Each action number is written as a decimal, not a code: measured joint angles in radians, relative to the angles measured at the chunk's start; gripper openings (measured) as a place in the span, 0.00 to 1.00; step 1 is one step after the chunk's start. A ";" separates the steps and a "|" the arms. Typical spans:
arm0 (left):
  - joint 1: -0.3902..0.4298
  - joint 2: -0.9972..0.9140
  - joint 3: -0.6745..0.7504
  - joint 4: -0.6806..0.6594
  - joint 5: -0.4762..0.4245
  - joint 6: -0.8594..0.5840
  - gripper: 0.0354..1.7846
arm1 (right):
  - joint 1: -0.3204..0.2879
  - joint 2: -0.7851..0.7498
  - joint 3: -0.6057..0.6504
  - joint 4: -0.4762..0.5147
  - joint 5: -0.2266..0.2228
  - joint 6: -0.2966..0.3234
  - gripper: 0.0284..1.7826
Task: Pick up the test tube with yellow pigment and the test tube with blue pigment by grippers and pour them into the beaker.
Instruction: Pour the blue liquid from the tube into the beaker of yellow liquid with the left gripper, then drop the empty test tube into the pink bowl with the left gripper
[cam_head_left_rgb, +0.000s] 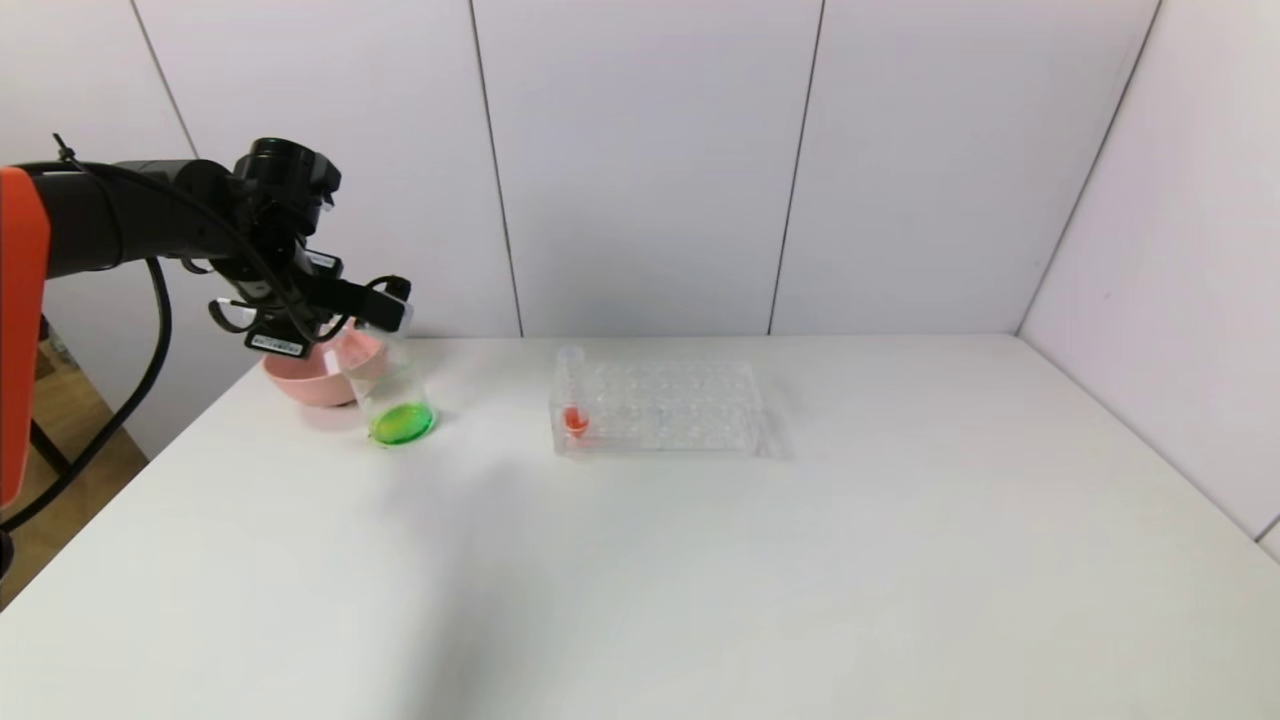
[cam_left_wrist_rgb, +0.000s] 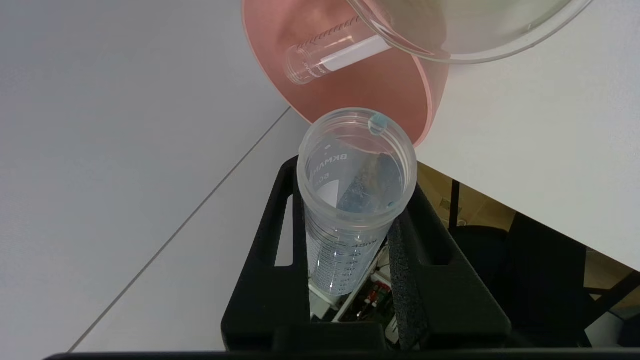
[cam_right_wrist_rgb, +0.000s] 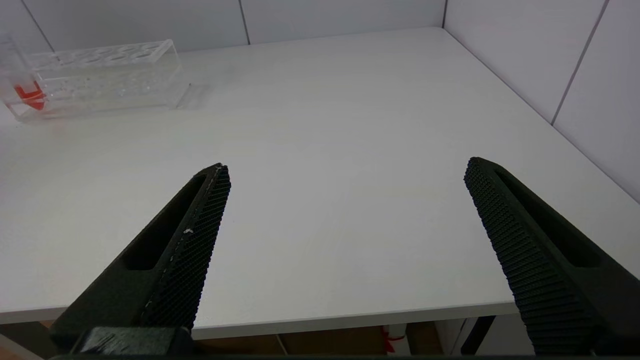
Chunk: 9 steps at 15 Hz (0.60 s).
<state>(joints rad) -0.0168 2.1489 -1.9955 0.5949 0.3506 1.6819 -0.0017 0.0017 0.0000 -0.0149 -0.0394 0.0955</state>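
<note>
My left gripper (cam_head_left_rgb: 385, 300) hangs above the pink bowl (cam_head_left_rgb: 318, 378) and the beaker (cam_head_left_rgb: 393, 392), at the table's far left. It (cam_left_wrist_rgb: 355, 200) is shut on a clear graduated tube, the test tube with blue pigment (cam_left_wrist_rgb: 350, 235), which shows only blue droplets at its open rim. The beaker (cam_left_wrist_rgb: 450, 35) holds green liquid (cam_head_left_rgb: 403, 423) at its bottom. An empty clear tube (cam_left_wrist_rgb: 330, 57) lies in the pink bowl (cam_left_wrist_rgb: 380, 95); no yellow shows in it, so I cannot tell whether it is the test tube with yellow pigment. My right gripper (cam_right_wrist_rgb: 346, 170) is open over the table's near edge, holding nothing.
A clear rectangular rack (cam_head_left_rgb: 660, 405) stands at the table's middle back, with a red-liquid tube (cam_head_left_rgb: 573, 400) upright in its left end. The rack (cam_right_wrist_rgb: 100, 75) also shows in the right wrist view. White walls close the back and right sides.
</note>
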 joint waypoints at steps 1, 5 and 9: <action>0.000 -0.003 0.000 0.000 -0.006 -0.008 0.24 | 0.000 0.000 0.000 0.000 0.000 0.000 0.96; 0.011 -0.033 0.002 -0.003 -0.122 -0.212 0.24 | 0.000 0.000 0.000 0.000 0.000 0.000 0.96; 0.053 -0.086 0.015 -0.042 -0.332 -0.693 0.24 | 0.000 0.000 0.000 0.000 0.000 0.000 0.96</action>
<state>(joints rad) 0.0360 2.0632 -1.9804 0.5526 0.0183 0.9889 -0.0017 0.0017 0.0000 -0.0147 -0.0398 0.0951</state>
